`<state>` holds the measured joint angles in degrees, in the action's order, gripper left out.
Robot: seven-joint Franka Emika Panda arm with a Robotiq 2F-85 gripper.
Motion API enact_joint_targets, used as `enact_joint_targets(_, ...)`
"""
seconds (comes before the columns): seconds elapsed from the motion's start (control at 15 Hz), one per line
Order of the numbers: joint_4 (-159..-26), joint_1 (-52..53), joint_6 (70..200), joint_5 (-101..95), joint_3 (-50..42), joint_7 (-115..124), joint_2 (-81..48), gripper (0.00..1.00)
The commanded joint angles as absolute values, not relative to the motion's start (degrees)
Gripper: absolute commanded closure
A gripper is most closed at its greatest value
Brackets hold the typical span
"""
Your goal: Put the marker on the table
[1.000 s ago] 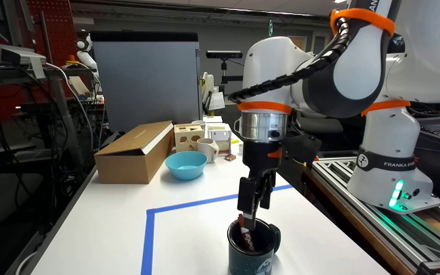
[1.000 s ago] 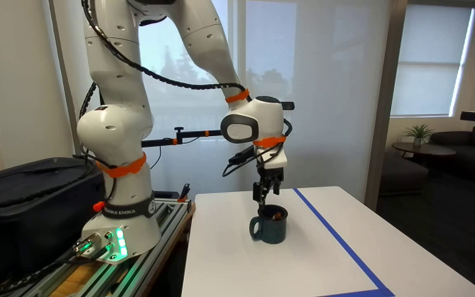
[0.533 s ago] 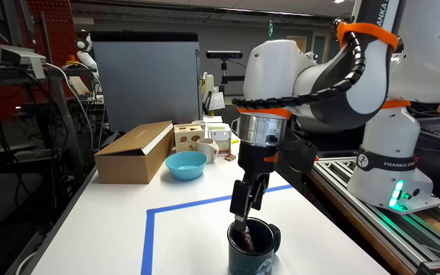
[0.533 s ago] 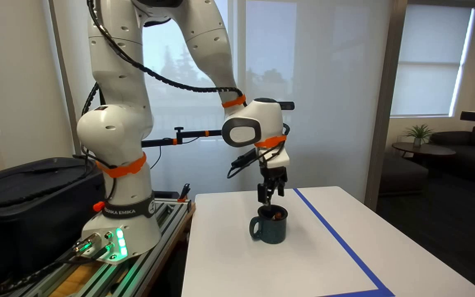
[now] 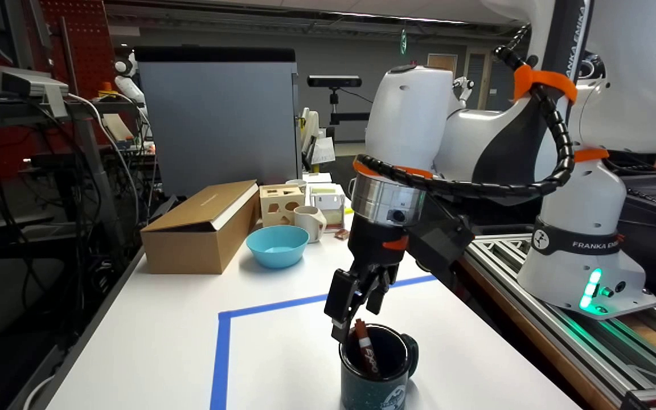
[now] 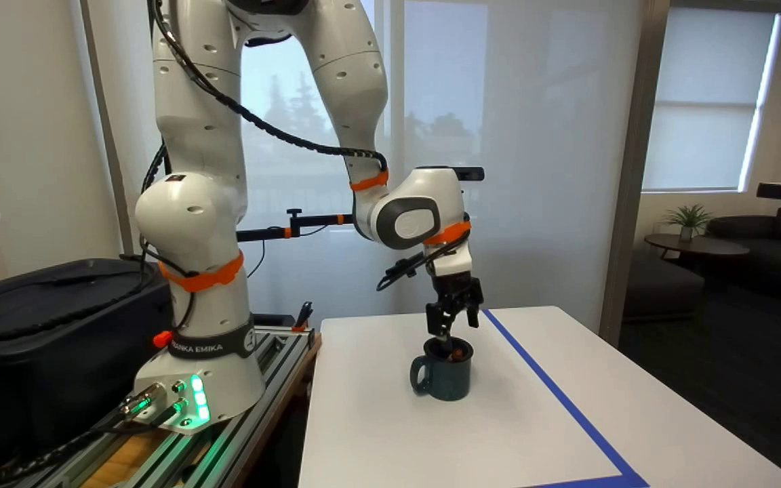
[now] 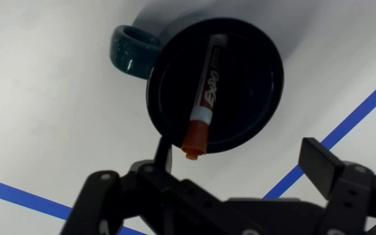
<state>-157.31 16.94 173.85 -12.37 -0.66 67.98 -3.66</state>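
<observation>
- Worktop [image 6: 377, 434]: white, marked with blue tape [image 5: 221, 359].
- Claw [image 7: 238, 152]: tilted above the worktop, its fingers standing well apart.
- Mug [image 6: 449, 381]: dark green, upright on the worktop.
- Marker [image 7: 205, 98]: leaning inside the mug, cap end up.

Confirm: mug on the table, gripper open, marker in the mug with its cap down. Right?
Not quite: the marker sits with its cap up, as the wrist view shows. The rest is right: mug on the table, gripper open, marker in the mug.
</observation>
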Motion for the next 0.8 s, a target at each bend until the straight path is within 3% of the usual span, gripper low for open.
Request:
enact_joint_targets(0.0,-157.27,22.53,170.51,-22.24,-5.03,83.01,-0.91,0.0)
enact_joint_targets(0.73,-157.88,25.27,158.18,-52.1,-1.91,126.25,6.02,0.0)
